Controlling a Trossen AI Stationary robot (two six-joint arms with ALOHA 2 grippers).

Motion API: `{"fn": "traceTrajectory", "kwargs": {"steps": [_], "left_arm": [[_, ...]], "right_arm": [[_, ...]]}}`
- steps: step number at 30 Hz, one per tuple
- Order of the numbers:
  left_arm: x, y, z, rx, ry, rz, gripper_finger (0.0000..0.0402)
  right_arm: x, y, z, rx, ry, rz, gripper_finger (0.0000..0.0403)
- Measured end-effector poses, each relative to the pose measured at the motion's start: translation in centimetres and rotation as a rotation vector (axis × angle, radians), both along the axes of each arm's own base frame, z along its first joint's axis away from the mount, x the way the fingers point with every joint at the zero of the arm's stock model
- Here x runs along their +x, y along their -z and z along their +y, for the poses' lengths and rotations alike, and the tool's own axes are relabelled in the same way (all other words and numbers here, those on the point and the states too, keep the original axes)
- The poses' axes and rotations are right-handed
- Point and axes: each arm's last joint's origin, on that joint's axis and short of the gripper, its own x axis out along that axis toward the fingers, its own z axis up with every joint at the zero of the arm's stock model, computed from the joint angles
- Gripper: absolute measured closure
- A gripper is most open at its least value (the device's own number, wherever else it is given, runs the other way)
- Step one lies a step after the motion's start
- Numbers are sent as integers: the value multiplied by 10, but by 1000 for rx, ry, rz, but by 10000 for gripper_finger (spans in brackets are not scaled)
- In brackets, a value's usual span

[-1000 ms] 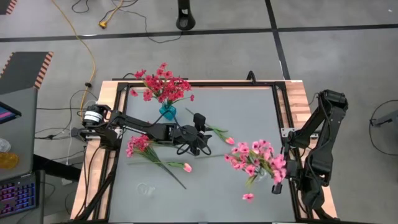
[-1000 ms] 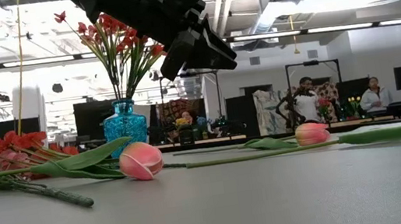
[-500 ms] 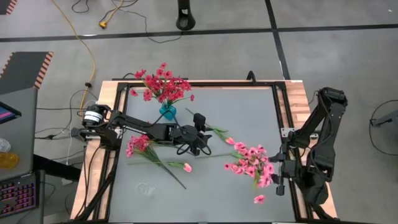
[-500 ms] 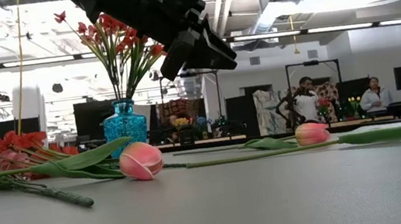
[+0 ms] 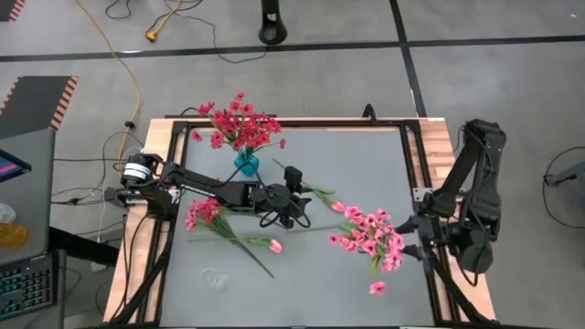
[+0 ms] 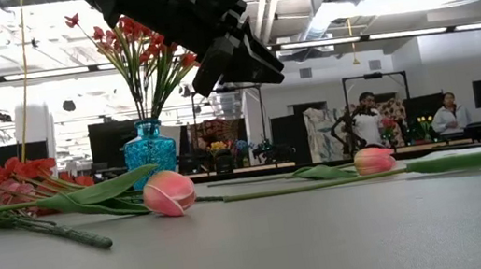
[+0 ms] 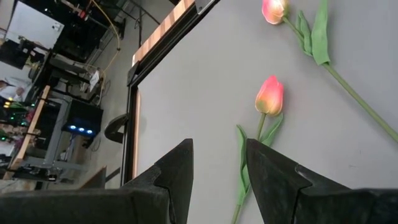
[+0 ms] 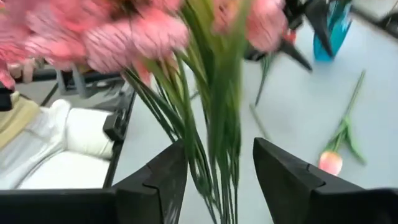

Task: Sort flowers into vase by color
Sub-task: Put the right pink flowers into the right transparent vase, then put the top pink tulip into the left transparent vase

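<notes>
Red flowers [image 5: 238,126] stand in a blue vase [image 5: 245,164] at the far left. A red-and-pink sprig bundle [image 5: 206,215] and pale tulip buds [image 5: 275,245] [image 5: 338,207] lie flat on the grey table. My left gripper [image 7: 219,180] hangs open above the table's middle [image 5: 294,203], with nothing between its fingers. A bunch of pink flowers [image 5: 370,238] is at the right. Its green stems [image 8: 221,137] run between the open fingers of my right gripper [image 8: 221,186], which is at the bunch's right [image 5: 411,228]. My right gripper has the pink bunch's stems [image 8: 217,180] between its spread fingers, which lie across the stems. A gap shows on either side. I cannot tell whether a finger touches them.
One pink bloom [image 5: 377,288] shows apart, below the bunch. A faint clear shape [image 5: 215,274] shows on the near left of the table. A black frame [image 5: 409,155] rims the table. People stand in the room beyond [image 6: 366,121].
My right gripper has moved only a little, turning as it went. The pink bunch has shifted a little toward the table's left. My left arm has kept still.
</notes>
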Motion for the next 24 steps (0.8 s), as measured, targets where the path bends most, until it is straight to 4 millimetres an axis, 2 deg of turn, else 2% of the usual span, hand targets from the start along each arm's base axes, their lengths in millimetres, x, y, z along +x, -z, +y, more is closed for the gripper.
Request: {"fn": "traceTrajectory", "kwargs": {"steps": [14, 19, 24], "left_arm": [[0, 0, 0, 0, 0, 0, 267], [0, 0, 0, -2, 1, 0, 267], [1, 0, -2, -57, 53, -4, 267]], "right_arm": [[-18, 0, -39, 104, -9, 170, 222], [-23, -2, -53, 112, -2, 165, 235], [-21, -2, -67, 39, 108, 110, 247]]}}
